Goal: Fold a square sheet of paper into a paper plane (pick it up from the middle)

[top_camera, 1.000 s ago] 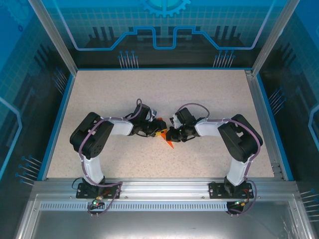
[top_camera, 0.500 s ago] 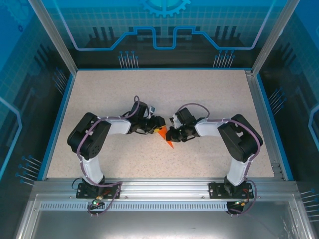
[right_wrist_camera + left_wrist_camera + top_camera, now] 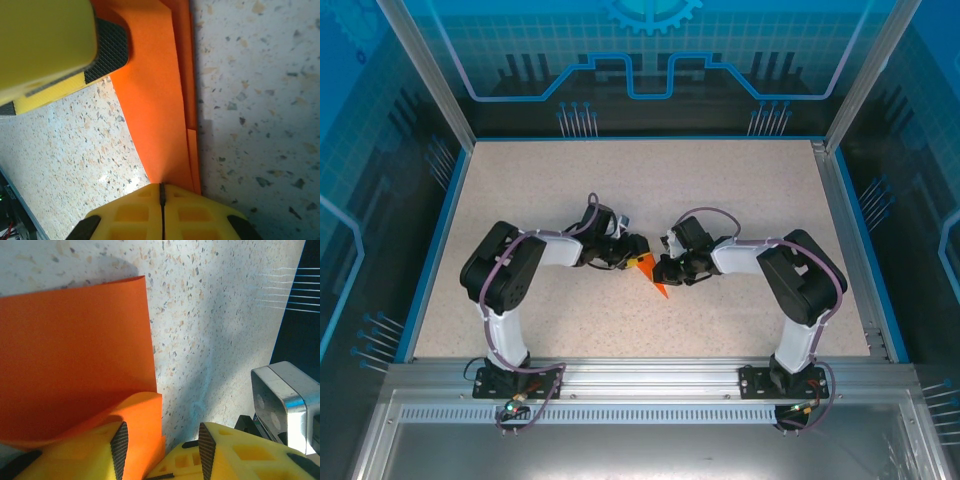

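Square sheet of paper (image 3: 657, 288) is being creased pointy, no dart yet. It's being clamped from 3 o'clock by right tool (image 3: 161, 192); left tool (image 3: 160, 440) is being held apart.

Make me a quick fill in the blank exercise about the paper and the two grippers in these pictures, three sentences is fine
1. The creased sheet of paper is ___ in colour.
2. The right gripper is ___ on the paper's edge.
3. On the left gripper the jaws stand ___, with a paper flap between them.

Missing words: orange; shut; open.
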You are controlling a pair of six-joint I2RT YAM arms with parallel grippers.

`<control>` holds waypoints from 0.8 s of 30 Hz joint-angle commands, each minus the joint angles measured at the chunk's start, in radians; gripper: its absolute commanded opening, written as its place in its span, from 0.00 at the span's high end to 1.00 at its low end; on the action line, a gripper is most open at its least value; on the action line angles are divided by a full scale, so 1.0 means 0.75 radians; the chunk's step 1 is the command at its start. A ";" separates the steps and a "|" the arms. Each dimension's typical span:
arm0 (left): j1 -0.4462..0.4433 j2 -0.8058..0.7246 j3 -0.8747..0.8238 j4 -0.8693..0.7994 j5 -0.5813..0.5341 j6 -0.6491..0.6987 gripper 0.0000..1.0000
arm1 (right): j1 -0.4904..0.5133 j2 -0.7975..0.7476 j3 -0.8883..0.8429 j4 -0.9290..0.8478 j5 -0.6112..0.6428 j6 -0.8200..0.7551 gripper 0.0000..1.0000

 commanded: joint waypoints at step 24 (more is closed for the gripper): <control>0.257 0.028 0.244 -0.320 -0.045 0.256 0.53 | -0.003 0.044 -0.062 -0.221 0.096 -0.029 0.94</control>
